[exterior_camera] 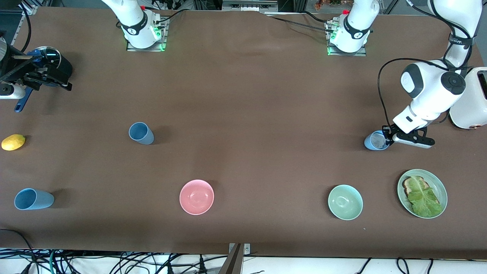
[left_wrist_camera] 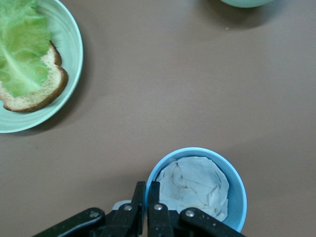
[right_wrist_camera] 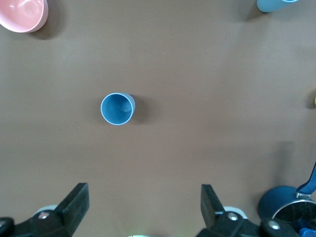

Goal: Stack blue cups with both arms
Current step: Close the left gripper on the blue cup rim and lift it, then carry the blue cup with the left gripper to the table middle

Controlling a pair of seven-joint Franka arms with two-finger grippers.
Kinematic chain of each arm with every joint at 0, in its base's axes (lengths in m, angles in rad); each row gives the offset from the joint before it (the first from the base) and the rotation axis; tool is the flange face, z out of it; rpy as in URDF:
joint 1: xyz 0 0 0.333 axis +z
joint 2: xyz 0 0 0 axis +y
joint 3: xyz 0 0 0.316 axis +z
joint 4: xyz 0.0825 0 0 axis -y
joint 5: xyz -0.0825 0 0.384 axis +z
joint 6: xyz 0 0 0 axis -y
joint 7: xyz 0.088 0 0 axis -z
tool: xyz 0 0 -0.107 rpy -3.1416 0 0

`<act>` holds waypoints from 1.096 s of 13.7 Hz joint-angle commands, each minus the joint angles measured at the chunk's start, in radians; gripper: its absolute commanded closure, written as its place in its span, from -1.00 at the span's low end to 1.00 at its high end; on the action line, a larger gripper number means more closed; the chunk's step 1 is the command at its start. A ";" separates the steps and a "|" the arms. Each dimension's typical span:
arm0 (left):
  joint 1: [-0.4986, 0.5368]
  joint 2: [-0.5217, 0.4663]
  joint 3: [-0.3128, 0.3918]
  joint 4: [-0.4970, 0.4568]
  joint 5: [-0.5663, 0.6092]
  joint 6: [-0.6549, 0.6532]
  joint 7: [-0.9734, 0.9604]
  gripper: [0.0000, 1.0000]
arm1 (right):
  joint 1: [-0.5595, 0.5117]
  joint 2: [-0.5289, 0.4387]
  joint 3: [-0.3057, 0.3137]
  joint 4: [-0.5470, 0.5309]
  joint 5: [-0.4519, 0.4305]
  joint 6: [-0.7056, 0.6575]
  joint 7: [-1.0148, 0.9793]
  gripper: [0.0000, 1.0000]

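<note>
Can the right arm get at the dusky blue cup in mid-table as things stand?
Probably yes. The right gripper hangs open and empty, the dusky blue cup stands upright and alone on bare table, and nothing lies between them.

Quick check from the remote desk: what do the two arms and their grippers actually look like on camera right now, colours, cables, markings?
Both arms are glossy white with dark grey joint bands, black logo bands near the bases, and green lights at the base plates. The left arm trails a black cable. The left gripper has black fingers under a white body; the right gripper shows black wedge-shaped fingers.
</note>
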 commanded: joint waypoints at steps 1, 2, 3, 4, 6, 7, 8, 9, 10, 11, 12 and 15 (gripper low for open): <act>-0.026 -0.077 0.004 0.029 -0.061 -0.139 -0.003 1.00 | -0.008 0.005 -0.001 0.019 0.004 -0.020 -0.006 -1.00; -0.027 -0.083 0.003 0.064 -0.081 -0.212 -0.027 1.00 | -0.008 0.005 -0.002 0.019 0.004 -0.020 -0.006 -1.00; -0.037 -0.088 0.000 0.112 -0.098 -0.289 -0.067 1.00 | -0.008 0.005 -0.002 0.019 0.004 -0.020 -0.006 -1.00; -0.061 -0.094 0.000 0.164 -0.098 -0.378 -0.139 1.00 | -0.008 0.005 -0.002 0.019 0.004 -0.018 -0.006 -1.00; -0.121 -0.091 -0.002 0.296 -0.089 -0.545 -0.324 1.00 | -0.008 0.005 -0.002 0.019 0.004 -0.018 -0.006 -1.00; -0.154 -0.085 -0.007 0.362 -0.082 -0.616 -0.415 1.00 | -0.008 0.005 -0.002 0.017 0.004 -0.020 -0.006 -1.00; -0.194 -0.074 -0.007 0.413 -0.073 -0.664 -0.511 1.00 | -0.008 0.005 -0.002 0.017 0.004 -0.020 -0.006 -1.00; -0.237 -0.065 -0.007 0.453 -0.061 -0.691 -0.609 1.00 | -0.008 0.005 -0.002 0.017 0.004 -0.020 -0.006 -1.00; -0.288 -0.053 -0.007 0.486 -0.058 -0.711 -0.723 1.00 | -0.008 0.005 -0.002 0.017 0.004 -0.020 -0.006 -1.00; -0.337 -0.037 -0.007 0.519 -0.058 -0.727 -0.823 1.00 | -0.008 0.005 -0.002 0.017 0.004 -0.018 -0.006 -1.00; -0.384 -0.014 -0.007 0.560 -0.053 -0.741 -0.913 1.00 | -0.008 0.005 -0.002 0.019 0.004 -0.018 -0.006 -1.00; -0.493 0.067 -0.005 0.680 0.004 -0.759 -1.122 1.00 | -0.008 0.005 -0.002 0.017 0.004 -0.020 -0.006 -1.00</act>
